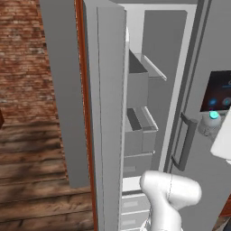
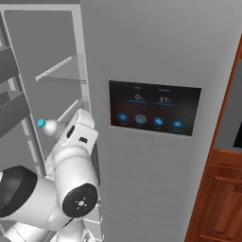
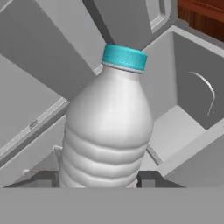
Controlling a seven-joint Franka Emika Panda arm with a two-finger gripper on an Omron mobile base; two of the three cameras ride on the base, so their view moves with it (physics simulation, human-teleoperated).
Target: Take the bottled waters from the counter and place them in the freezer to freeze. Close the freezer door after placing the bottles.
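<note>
Before the open grey freezer (image 1: 149, 90), claw (image 3: 99, 180) clamping shut on small white blue-capped water bottle (image 3: 107, 127), holding it cap-forward, evidently for shelving inside.

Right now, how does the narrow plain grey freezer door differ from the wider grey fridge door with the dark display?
The narrow plain grey freezer door stands swung open, showing white shelves; the wider grey fridge door is shut. The freezer door's face is plain, while the fridge door carries a dark display panel with blue icons. Both are tall, flat and grey.
</note>
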